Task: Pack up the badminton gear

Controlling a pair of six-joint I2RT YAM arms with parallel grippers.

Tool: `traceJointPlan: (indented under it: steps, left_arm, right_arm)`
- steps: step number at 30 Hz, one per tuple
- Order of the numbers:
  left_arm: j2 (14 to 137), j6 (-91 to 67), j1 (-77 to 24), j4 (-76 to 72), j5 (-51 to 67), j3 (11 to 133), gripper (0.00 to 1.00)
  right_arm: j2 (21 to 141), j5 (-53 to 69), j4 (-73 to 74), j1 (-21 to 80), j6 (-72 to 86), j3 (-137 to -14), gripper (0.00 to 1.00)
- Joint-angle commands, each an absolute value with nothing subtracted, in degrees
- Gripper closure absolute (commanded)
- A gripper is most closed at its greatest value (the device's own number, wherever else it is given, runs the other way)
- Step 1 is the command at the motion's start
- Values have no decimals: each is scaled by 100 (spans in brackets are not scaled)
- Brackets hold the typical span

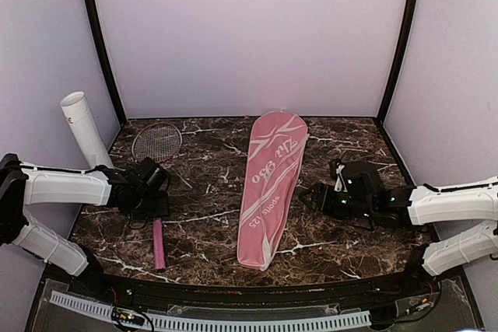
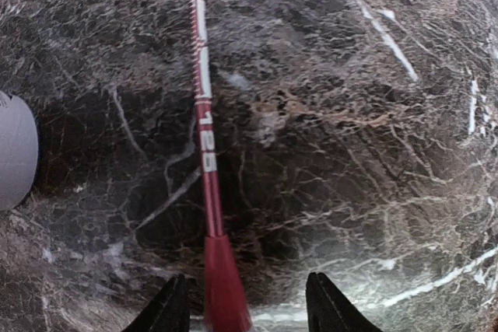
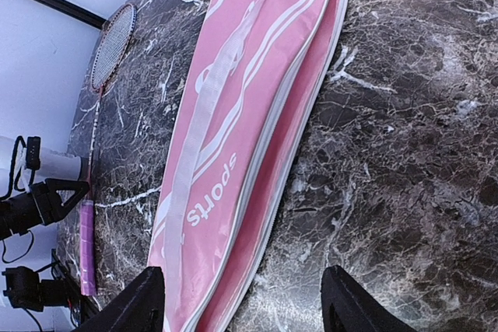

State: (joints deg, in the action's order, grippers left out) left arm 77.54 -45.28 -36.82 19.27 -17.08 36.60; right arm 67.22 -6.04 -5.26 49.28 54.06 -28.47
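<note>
Nearest me, at the lower left of the overhead view, the pink handle of the racket (image 2: 204,114) points at the front edge of the table (image 1: 342,153). Its red shaft runs away from there, almost straight up the frame, to the strung head near the back wall. The left gripper (image 2: 247,310) hangs over that shaft just beyond the handle, fingers apart with the shaft between them and nothing clamped. I'd guess it is placed to pinch the thin shaft where the racket lifts most easily.

At the lower right, the right gripper (image 3: 245,305) faces the pink bag (image 1: 272,184) from the side. Its fingers are spread wide toward the zip edge, gripping nothing — likely lined up to steady or open the bag.

The bag lies flat at mid-table, long axis near to far, narrow end toward me and wide end leaning slightly right. At the upper left, the white tube (image 1: 84,126) leans at the table's left edge, open end up.
</note>
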Motion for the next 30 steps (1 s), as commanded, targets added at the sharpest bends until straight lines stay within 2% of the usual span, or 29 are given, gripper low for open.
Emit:
traceJointPlan:
  steps: [1, 4, 7, 13, 18, 30]
  left_arm:
    - [7700, -4560, -3560, 2103, -1922, 3459, 48]
    - [7780, -4497, -3340, 1983, -1813, 3388, 50]
    - [7874, -4454, -3312, 1873, -1736, 3337, 57]
    - [7904, -4379, -3309, 1821, -1652, 3298, 77]
    - [7742, -4393, -3338, 1680, -1323, 3236, 99]
    - [7589, -5223, -4979, 1396, -1549, 3879, 100]
  right_arm:
    - [6855, -550, -798, 4904, 5436, -2956, 31]
    - [6915, -505, -816, 4909, 5453, -2978, 31]
    - [6944, -492, -843, 4905, 5467, -2984, 31]
    - [6951, -509, -818, 4907, 5475, -2977, 31]
    - [6909, -545, -810, 4905, 5484, -2979, 31]
    - [6839, -496, -825, 4952, 5490, -3043, 31]
